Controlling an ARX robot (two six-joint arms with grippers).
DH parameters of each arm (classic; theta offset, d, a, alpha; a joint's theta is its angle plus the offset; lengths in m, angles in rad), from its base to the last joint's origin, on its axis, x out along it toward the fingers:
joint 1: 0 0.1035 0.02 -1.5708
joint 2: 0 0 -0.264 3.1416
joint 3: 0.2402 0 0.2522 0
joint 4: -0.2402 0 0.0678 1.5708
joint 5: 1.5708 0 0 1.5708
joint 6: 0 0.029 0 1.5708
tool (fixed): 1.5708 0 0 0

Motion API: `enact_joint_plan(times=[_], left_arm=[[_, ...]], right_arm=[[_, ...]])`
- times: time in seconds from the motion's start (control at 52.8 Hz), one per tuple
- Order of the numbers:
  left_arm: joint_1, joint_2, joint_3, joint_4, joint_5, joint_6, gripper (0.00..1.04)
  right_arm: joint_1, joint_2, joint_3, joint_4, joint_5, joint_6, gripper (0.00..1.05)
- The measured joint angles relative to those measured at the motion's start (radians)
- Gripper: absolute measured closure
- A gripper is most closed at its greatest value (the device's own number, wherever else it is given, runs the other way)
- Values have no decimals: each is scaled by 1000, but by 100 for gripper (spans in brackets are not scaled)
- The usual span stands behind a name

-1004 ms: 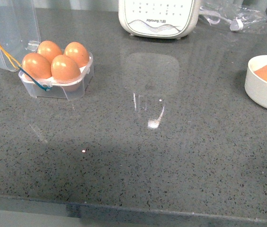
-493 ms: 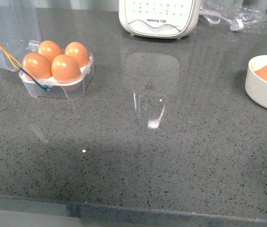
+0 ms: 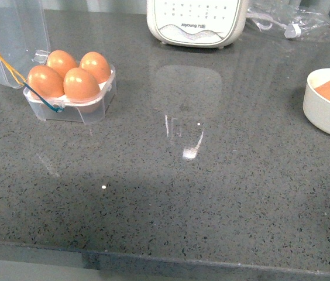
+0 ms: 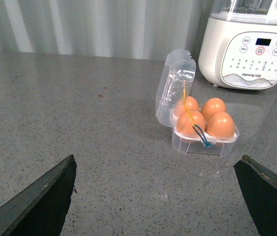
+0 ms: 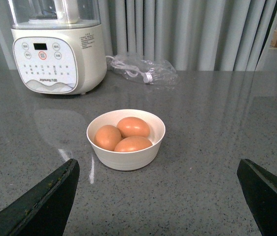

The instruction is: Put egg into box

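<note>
Front view puts the box (image 3: 71, 104), a small clear plastic four-cell egg case, on the grey speckled tabletop (image 3: 182, 193) at the far left. Its rounded clear lid (image 3: 13, 35) stands open and tilted back on the outer side. A yellow elastic band (image 3: 0, 57) runs across the lid and a blue elastic band (image 3: 43, 100) sits at the case's near corner. Every cell is filled: four brown eggs (image 3: 81, 85) sit two by two, close against one another. They look so alike that the one the task means cannot be told from the rest.

A white Joyoung kitchen appliance (image 3: 195, 22) with a button panel stands at the far edge near the middle. A crumpled clear plastic bag (image 3: 288, 22) lies just to its right. At the right edge, well apart from the box, is a round white bowl (image 3: 323, 117). The right wrist view shows three brown eggs (image 5: 128, 135) bunched together inside it.

In the left wrist view the dark left fingers (image 4: 40, 201) are spread wide apart and hold nothing. The box lies on the tabletop beyond them, clear of both. In the right wrist view the right fingers (image 5: 40, 201) are likewise spread wide and empty. The bowl sits on the tabletop beyond the gap between them, touching neither.
</note>
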Motion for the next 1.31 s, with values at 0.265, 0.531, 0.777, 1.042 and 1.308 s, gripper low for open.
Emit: enact_joint_plan(times=[0.265,0.531,0.777,1.042,1.308], left_arm=[[182,168,0,358,203,-229,7],[293,948,162,962,216,-155,7],[277,1303,339,1038,128,13,7],[254,1481,480,1017,-10,159,7],[181,1579,580,964,-16,227,7]], right_arm=[[0,0,0,0,0,0,7],[0,0,0,0,0,0,7],[0,0,0,0,0,0,7],[0,0,0,0,0,0,7],[0,0,0,0,0,0,7]])
